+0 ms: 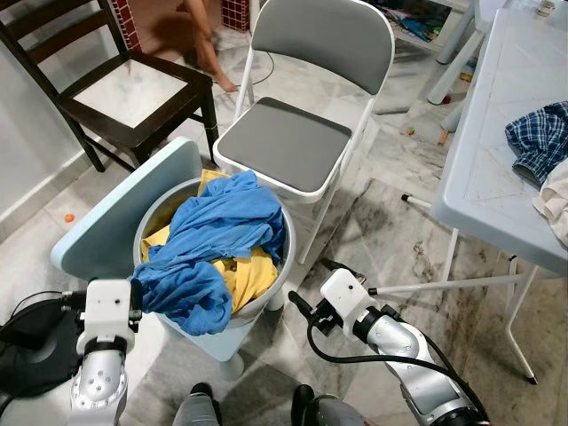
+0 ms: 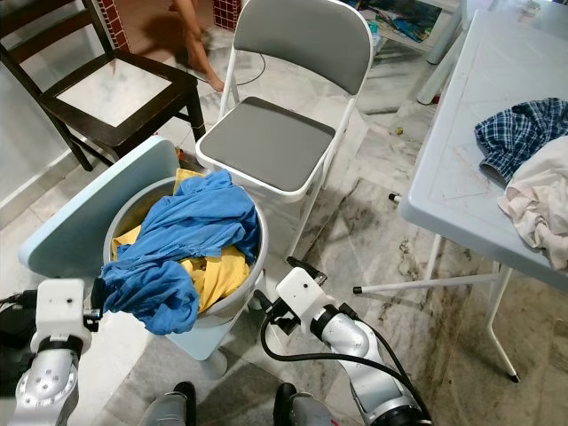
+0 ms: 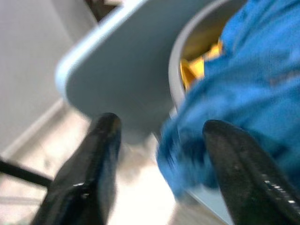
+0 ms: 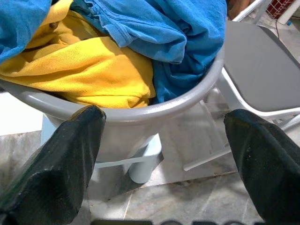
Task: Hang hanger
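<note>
**Hanger hidden, both grippers flanking the laundry tub**

Hanger nowhere to be made out for certain. Possibly buried in the grey tub (image 1: 277, 263) on a pale blue chair, under the blue garment (image 1: 222, 229) and the yellow one (image 1: 255, 268). That is a guess only, so no telling its long axis or which way its hook points.

Left gripper (image 3: 161, 125) low at the tub's near left side, fingers (image 3: 104, 140) spread wide and holding nothing. Just beyond them a drooping fold of blue cloth spilling over the rim, blurred in the left wrist view. Pale blue chair's backrest at the tub's left side.

Right gripper (image 4: 164, 119) at the tub's near right side, fingers parted and empty. Aimed straight at the rim, with yellow fabric just past it.

Tub squarely between the two arms, near to both. Left nearer the overhanging blue cloth, right better lined up with the rim.

Grey folding chair (image 1: 286, 142) just behind the tub, dark wooden chair (image 1: 133, 98) beyond the backrest. Table (image 1: 493, 182) off to the right, a checked garment (image 1: 540, 138) at its right edge. Person's bare leg (image 1: 209, 44) at the far back.

Likely next call: lift clothing aside to uncover anything beneath.
</note>
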Available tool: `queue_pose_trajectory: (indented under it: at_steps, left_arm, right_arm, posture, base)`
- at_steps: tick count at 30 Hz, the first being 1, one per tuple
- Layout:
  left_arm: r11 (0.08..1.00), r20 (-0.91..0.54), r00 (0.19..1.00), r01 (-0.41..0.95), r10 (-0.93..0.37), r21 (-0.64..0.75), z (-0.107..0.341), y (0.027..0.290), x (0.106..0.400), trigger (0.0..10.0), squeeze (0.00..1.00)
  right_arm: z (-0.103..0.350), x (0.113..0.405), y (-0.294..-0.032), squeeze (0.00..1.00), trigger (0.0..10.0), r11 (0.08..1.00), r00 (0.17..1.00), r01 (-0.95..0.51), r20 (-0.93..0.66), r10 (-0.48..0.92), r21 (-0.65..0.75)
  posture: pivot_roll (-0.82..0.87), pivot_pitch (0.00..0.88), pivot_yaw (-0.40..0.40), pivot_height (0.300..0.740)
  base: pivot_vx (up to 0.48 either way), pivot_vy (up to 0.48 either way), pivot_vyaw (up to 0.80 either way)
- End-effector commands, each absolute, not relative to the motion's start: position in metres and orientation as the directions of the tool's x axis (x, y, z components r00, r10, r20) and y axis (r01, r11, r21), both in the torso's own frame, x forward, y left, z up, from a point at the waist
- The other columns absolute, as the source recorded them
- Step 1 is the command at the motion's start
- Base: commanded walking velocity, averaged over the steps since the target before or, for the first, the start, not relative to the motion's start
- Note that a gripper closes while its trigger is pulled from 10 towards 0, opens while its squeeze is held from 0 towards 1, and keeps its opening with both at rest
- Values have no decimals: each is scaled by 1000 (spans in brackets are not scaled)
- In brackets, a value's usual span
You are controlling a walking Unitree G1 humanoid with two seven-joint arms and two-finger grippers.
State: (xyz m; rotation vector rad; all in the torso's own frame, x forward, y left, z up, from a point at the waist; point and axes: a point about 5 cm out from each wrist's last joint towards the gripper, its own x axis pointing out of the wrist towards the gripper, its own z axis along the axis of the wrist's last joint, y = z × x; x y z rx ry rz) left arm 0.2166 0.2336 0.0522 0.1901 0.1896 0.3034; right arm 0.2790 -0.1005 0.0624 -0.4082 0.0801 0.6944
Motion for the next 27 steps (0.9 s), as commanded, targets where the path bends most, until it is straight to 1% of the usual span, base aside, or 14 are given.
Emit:
queue_pose_trajectory:
  at_steps: [1,5,6,8,14,20,21,22,23,24,27]
  left_arm:
    - [940,-183,931,-283,317,192,45,235,209,10000,1000]
    - [946,-224,919,-313,325,90,37,232,201,10000,1000]
    - [944,-257,910,-326,326,42,29,232,196,10000,1000]
    - [945,-273,907,-326,321,28,25,232,194,10000,1000]
    - [952,-349,888,-302,300,50,3,233,189,10000,1000]
    - [958,-354,894,-287,275,20,-2,230,200,10000,1000]
    - [953,-355,891,-303,284,1,-3,231,203,10000,1000]
    - [948,-355,888,-318,292,-15,-3,233,205,10000,820]
    - [945,-355,887,-327,297,-26,-3,234,206,10000,820]
    - [934,-354,880,-355,316,-48,-4,238,208,10000,0]
    - [923,-347,877,-379,333,-72,-4,243,211,10000,0]
  right_arm:
    - [59,276,-101,0,10000,683,759,-650,-228,611,-334]
    - [59,276,-100,0,10000,678,754,-654,-228,616,-335]
    - [59,276,-99,0,10000,672,750,-659,-229,620,-337]
    - [60,276,-98,0,10000,670,748,-661,-230,622,-338]
    - [60,277,-96,0,10000,668,747,-662,-228,624,-341]
    - [60,277,-96,0,10000,671,751,-658,-227,620,-342]
    - [60,277,-96,0,10000,673,752,-656,-227,618,-342]
    - [60,277,-97,0,10000,674,754,-655,-227,617,-342]
    - [60,277,-97,0,10000,675,754,-654,-227,616,-342]
    - [60,277,-98,0,10000,677,756,-652,-227,614,-342]
    - [60,277,-98,0,10000,680,759,-649,-226,611,-342]
  posture:
    - [251,284,-94,740]
    - [255,285,-98,740]
    - [256,286,-101,740]
    - [256,287,-101,740]
    - [247,283,-100,740]
    - [235,278,-97,740]
    - [230,275,-97,740]
    - [228,275,-96,740]
    - [228,275,-96,740]
    - [225,273,-93,740]
    - [223,271,-92,740]
  base:
    - [0,0,0]
    - [0,0,0]
    - [0,0,0]
    - [0,0,0]
    - [0,0,0]
    - [0,0,0]
    - [0,0,0]
    - [0,0,0]
    - [0,0,0]
    - [0,0,0]
    - [0,0,0]
